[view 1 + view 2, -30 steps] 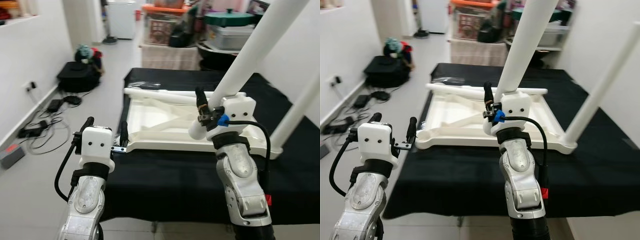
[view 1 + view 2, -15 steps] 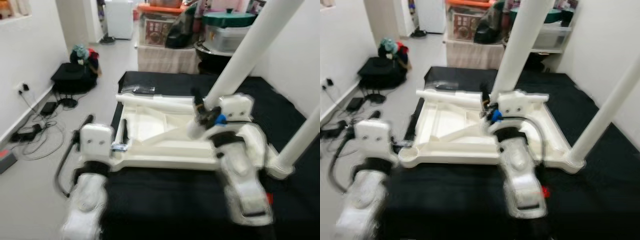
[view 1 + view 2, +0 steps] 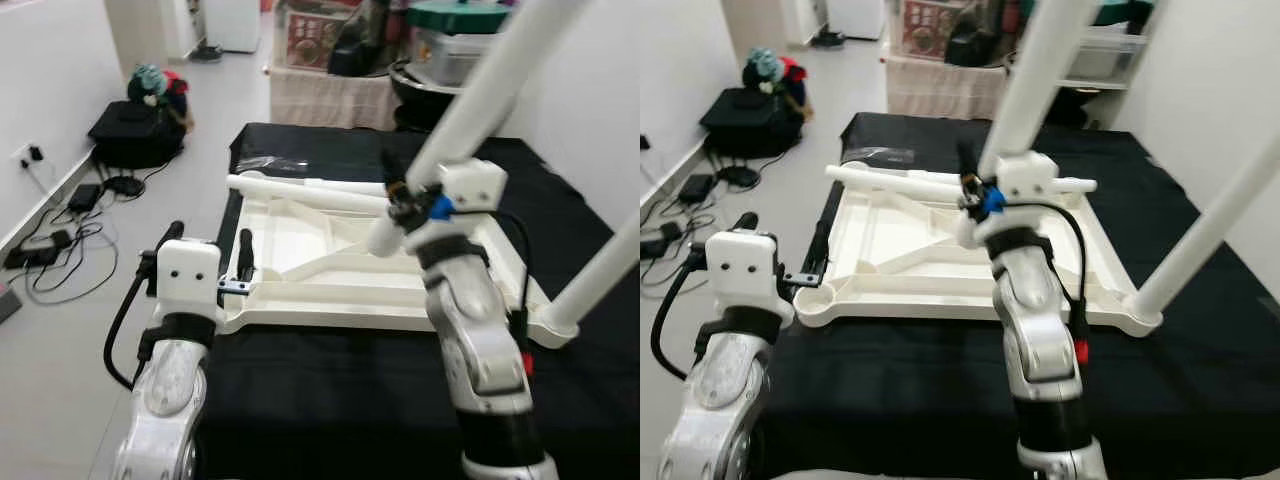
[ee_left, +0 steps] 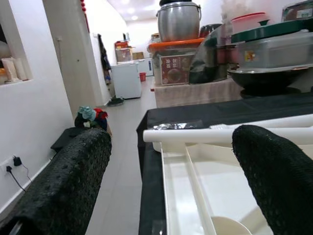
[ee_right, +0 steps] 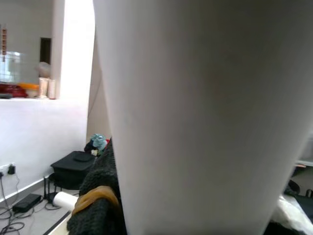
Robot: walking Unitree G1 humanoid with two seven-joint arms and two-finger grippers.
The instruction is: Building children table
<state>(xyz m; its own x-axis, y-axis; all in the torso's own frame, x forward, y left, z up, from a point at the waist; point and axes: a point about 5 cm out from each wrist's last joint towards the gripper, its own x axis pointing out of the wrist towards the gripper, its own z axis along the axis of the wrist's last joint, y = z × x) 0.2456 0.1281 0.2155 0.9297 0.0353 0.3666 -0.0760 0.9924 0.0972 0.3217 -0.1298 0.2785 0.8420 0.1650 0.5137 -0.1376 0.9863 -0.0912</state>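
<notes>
A white plastic tabletop [image 3: 330,318] lies upside down on a black cloth [image 3: 330,400]. One white leg [image 3: 600,285] stands in its near right corner. My right gripper [image 3: 395,195] is shut on a second white leg [image 3: 470,110], which tilts up to the right with its lower end over the tabletop's middle. In the right wrist view this leg [image 5: 195,122] runs beside a black finger [image 5: 98,205]. A third leg [image 3: 300,190] lies loose along the far rim. My left gripper [image 3: 207,250] is open at the near left corner socket [image 3: 812,296], holding nothing.
A black bag [image 3: 135,130] and cables [image 3: 60,240] lie on the floor to the left. Storage boxes and pots [image 3: 440,20] stand behind the table. A clear plastic bag [image 3: 265,163] lies on the cloth's far left. A white wall stands close on the right.
The camera has shifted and the view blurred in between. Both arms have moved forward relative to the tabletop; the right gripper still grips the tilted leg.
</notes>
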